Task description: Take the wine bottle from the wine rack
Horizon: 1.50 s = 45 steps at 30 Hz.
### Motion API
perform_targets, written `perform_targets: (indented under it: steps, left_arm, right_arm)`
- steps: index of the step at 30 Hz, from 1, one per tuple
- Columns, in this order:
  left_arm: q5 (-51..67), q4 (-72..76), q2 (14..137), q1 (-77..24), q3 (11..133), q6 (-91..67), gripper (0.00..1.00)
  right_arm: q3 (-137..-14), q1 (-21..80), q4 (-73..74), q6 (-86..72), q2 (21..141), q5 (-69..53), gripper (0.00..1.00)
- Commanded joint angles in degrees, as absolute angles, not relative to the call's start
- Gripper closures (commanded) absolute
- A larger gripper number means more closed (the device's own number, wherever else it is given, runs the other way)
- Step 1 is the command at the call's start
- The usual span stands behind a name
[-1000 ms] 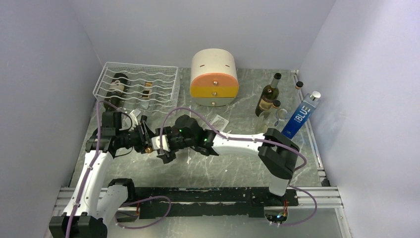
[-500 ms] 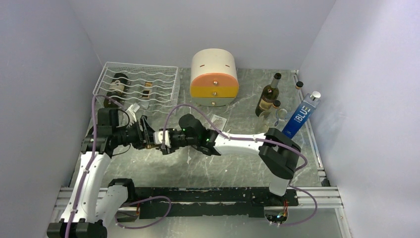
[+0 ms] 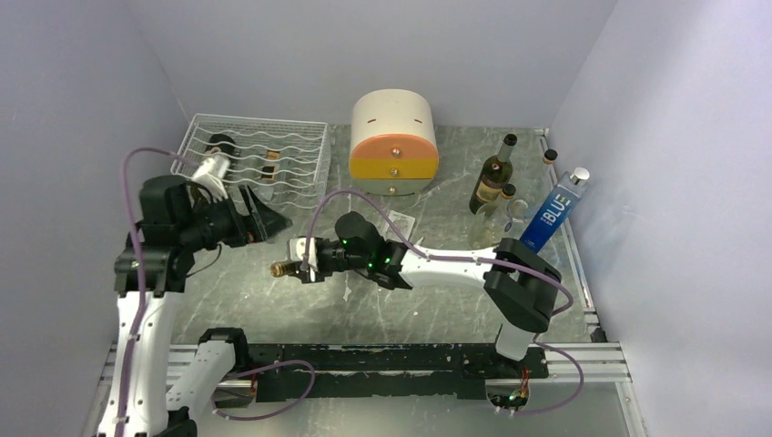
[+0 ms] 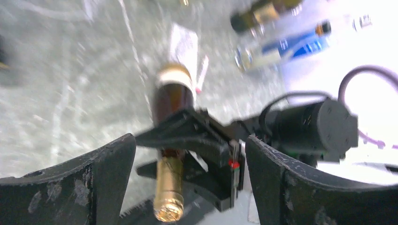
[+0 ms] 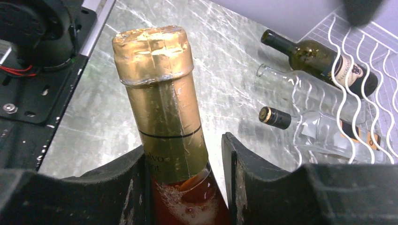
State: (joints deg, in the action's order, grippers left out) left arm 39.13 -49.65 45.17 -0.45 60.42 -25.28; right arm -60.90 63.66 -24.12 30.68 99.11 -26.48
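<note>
Two grippers to log, top view first. Your left gripper (image 3: 261, 218) stands wide with nothing between its jaws, raised near the front of the wine rack (image 3: 300, 146). Your right gripper (image 3: 305, 264) is clamped on the wine bottle (image 3: 283, 269). The bottle lies level above the marbled grey table (image 3: 401, 314), out of the rack, gold foil end pointing left. Rack: white wire grid, wavy shelves, bottles lying inside. Beside it sits a rounded cream-and-orange drawer cabinet (image 3: 393, 146). Far right you have a dark upright bottle (image 3: 492, 182) and a tilted blue bottle (image 3: 551, 214).

Left wrist view, blurred: your left fingers (image 4: 94, 183) spread to the frame sides, gripping nothing. Beyond them the right gripper pinches the brown glass bottle (image 4: 169, 187) just past its gold foil.

Right wrist view: your right fingers (image 5: 253, 178) press the bottle (image 5: 159, 93) on either side. Crinkled gold foil on top, reddish bubbly liquid under the glass. Behind, in the rack, lie a green labelled bottle (image 5: 324, 58) and two clear glass bottles (image 5: 305, 96), necks sticking out.
</note>
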Motion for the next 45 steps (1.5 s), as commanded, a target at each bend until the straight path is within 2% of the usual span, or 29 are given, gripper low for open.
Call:
perform_targets:
  steps: [1,4,11,24,34,39,45]
  left_arm:
    - [17.09,-52.11,43.19,-0.79,71.76,-23.55,0.09]
    - [7.3,-49.98,38.96,-0.79,72.88,-24.69,0.08]
    - [-0.05,-46.28,31.3,-0.79,65.65,-27.57,0.09]
    - [3.75,-42.89,30.01,-0.79,52.66,-28.77,0.12]
    - [3.53,-41.27,29.67,-0.75,49.45,-28.44,0.13]
    - [4.81,-40.03,28.47,-0.79,47.63,-28.9,0.13]
    - [5.5,-38.47,28.57,-0.79,46.12,-28.9,0.13]
  right_arm:
    - [-59.45,65.24,-25.33,23.97,93.72,-25.1,0.93]
    - [-58.69,65.14,-26.02,22.77,90.85,-20.69,1.0]
    - [-59.86,64.49,-26.14,16.59,85.62,-9.05,1.0]
    - [-57.8,61.93,-25.87,5.19,71.64,0.05,1.0]
    - [-54.76,61.44,-20.04,3.95,61.06,10.49,1.0]
    - [-53.37,61.44,-12.95,6.48,55.61,22.78,1.0]
    - [-51.16,60.44,-11.48,7.71,50.9,39.58,1.0]
